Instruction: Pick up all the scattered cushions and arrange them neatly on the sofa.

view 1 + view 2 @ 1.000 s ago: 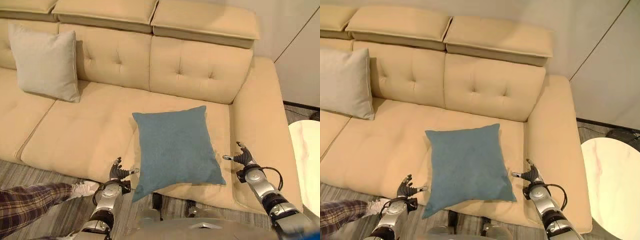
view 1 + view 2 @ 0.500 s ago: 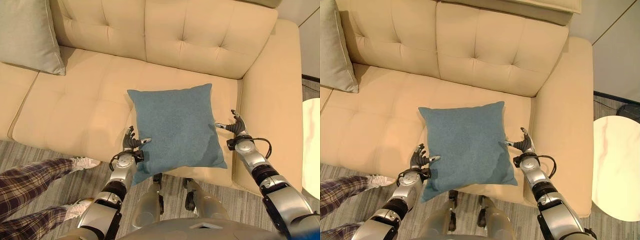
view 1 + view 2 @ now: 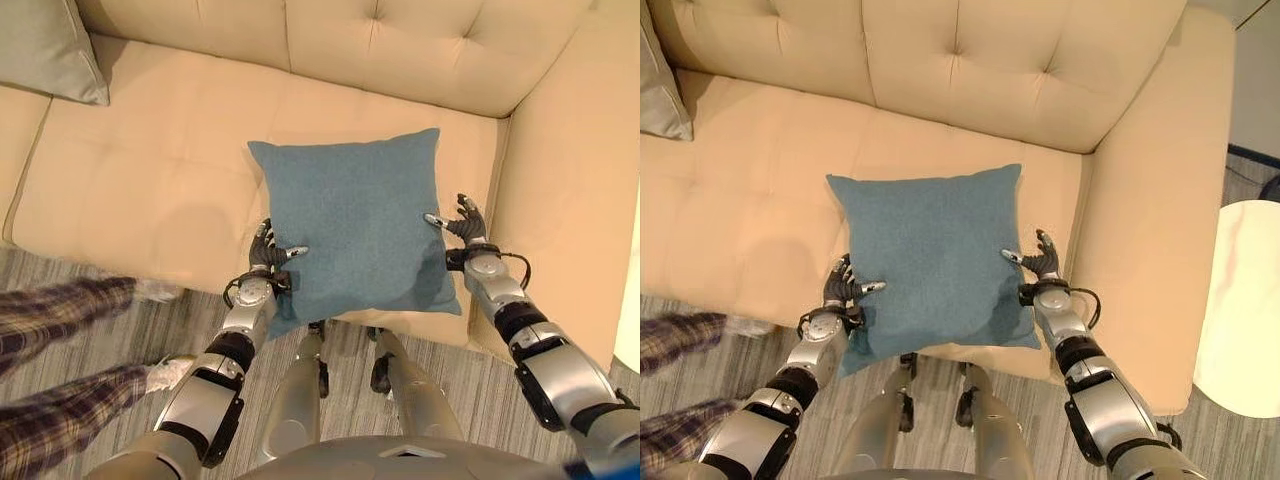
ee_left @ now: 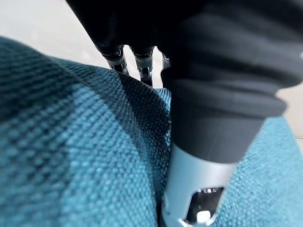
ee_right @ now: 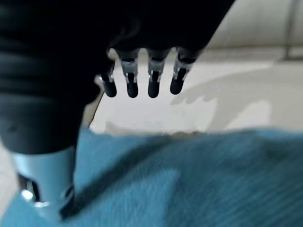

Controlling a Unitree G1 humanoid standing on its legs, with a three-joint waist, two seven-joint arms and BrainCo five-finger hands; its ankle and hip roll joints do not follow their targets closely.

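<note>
A blue cushion [image 3: 350, 225] lies flat on the beige sofa seat [image 3: 170, 170], its near edge hanging over the seat's front. My left hand [image 3: 266, 256] is at the cushion's near left edge, fingers straight, thumb [image 4: 199, 156] lying on the fabric. My right hand [image 3: 463, 222] is at its right edge, open; its fingers [image 5: 152, 78] stretch beside the cushion, over the seat, and its thumb rests on top. A grey cushion [image 3: 45, 45] leans against the sofa back at the far left.
The sofa's right armrest [image 3: 1160, 230] rises just beside my right hand. A white round table [image 3: 1245, 310] stands further right. A person's legs in plaid trousers [image 3: 55, 325] are on the striped rug at the lower left.
The camera has tipped down and closer. Both hands have closed in on the blue cushion's sides and their thumbs now lie on it. The person's legs have shifted.
</note>
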